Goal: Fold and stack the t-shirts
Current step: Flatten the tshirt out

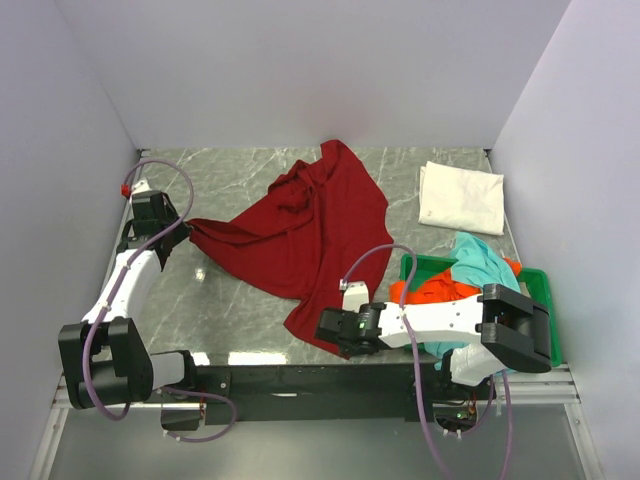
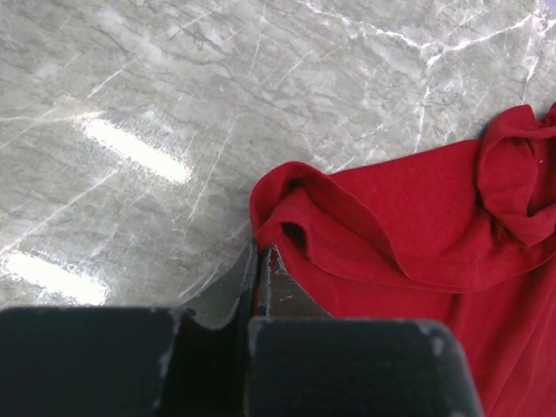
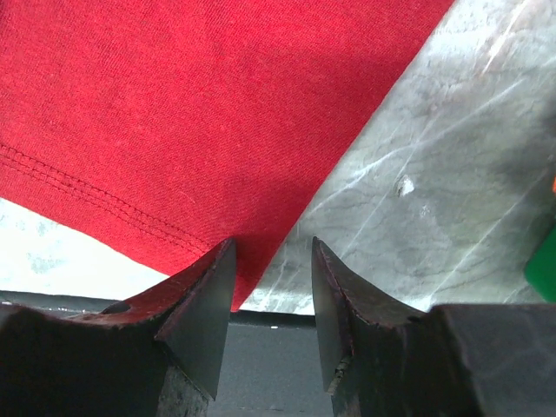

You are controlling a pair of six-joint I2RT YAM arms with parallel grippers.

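Top external view: the dark red t-shirt (image 1: 310, 235) lies spread and rumpled across the middle of the marble table (image 1: 240, 300). Its left corner is pinched between the closed fingers of the left gripper (image 2: 259, 265). Its near hem corner lies at the gap of the right gripper (image 3: 274, 261), whose fingers stand parted and grip nothing. A folded white t-shirt (image 1: 460, 197) lies at the far right. Nearer, the teal t-shirt (image 1: 482, 262) and orange t-shirt (image 1: 440, 290) are heaped in the green tray (image 1: 538, 280).
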